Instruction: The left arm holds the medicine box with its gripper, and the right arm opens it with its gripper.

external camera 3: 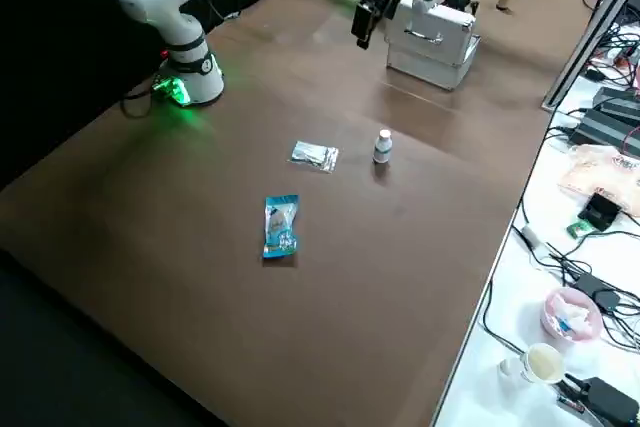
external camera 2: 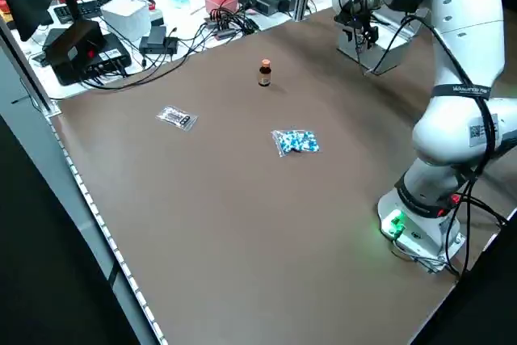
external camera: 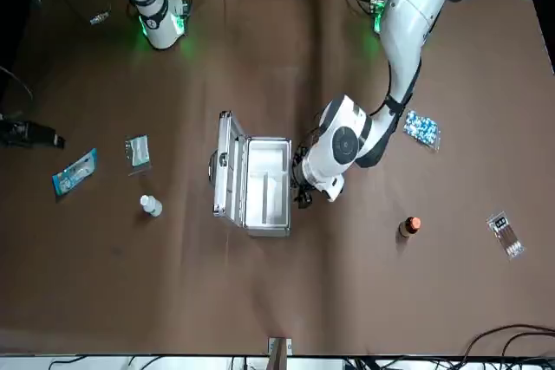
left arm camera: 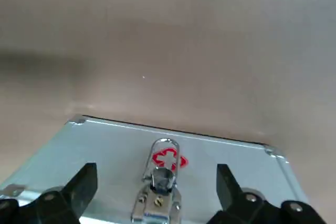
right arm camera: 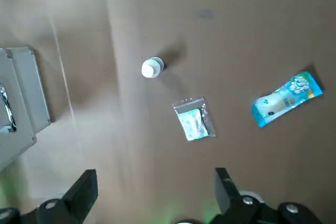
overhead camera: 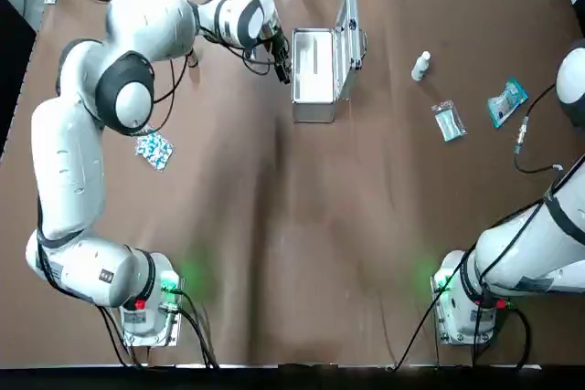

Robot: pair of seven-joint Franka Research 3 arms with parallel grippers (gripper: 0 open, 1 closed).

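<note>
Left wrist view: left gripper (left arm camera: 156, 170) has its 2 fingers spread wide, clamping nothing. It is aimed at the latch wall of the silver aluminium medicine box with the red cross (left arm camera: 105, 150); whether it touches the wall, cannot tell. Right gripper (right arm camera: 155, 174) is likewise spread and empty, high over the robot's right side, well apart from the box.

The box sits at the far middle of the brown table (overhead camera: 274, 253) and is already open. Its tray is flat and its lid (overhead camera: 348, 29) stands upright on the side facing the right arm.

Risks, as I judge them:
- The box is unheld. A nudge from the left fingers would slide or rock it, and the near-vertical lid could drop shut.
- The metal latch (left arm camera: 157, 192) sits right between the left fingers. Pulling off at an angle could snag it and drag the box.
- Closing here would pinch only the latch, not the body, which makes a weak hold.
- The right arm coming in low would meet the lid first.

Around, near to far:
- Left: blue-and-white blister pack (overhead camera: 154, 148), beside the left arm's elbow.
- Right: clear sachet (overhead camera: 448, 121), blue foil packet (overhead camera: 507, 102) and small white bottle (overhead camera: 420, 66), all between the right arm and the lid.
- Beyond the box, left: amber bottle with orange cap (external camera: 409, 227) and clear packet (external camera: 505, 233).

Nothing lies between the left gripper and the box.
</note>
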